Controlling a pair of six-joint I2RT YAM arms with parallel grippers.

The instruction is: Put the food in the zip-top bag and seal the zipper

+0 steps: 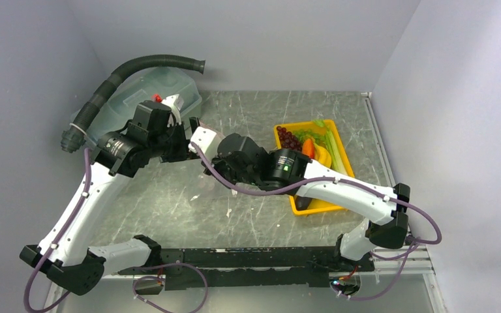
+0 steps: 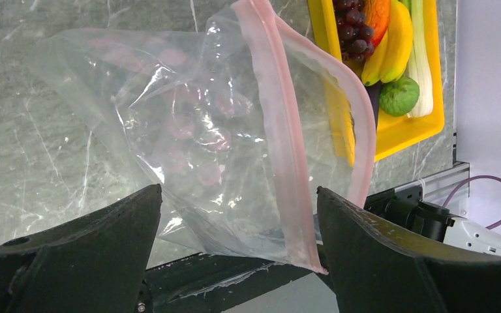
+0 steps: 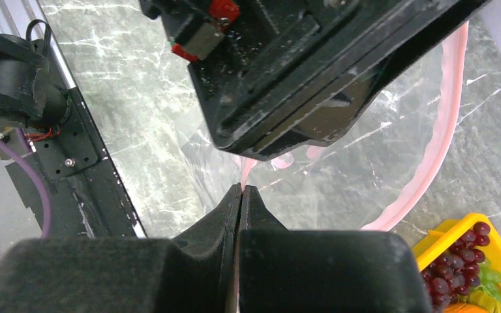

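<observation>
Right gripper [image 3: 241, 190]: fully closed, pinching the zipper [image 2: 277, 130] at one end of the bag [image 2: 189, 124]. I judge this grip is meant to hold the bag up off the table [image 2: 19, 163] with its mouth hanging agape.

Left gripper [image 2: 238, 194]: spread to its widest, gripping nothing. The bag's zipper edge sits between its fingers [image 2: 104, 241], untouched as far as I can tell. I take it to be lined up to seize the opposite lip and widen the mouth.

Food [image 2: 391, 45]: lying in the yellow tray [image 2: 408, 130], just beyond the bag. None is visibly bagged. The zipper is unsealed.
</observation>
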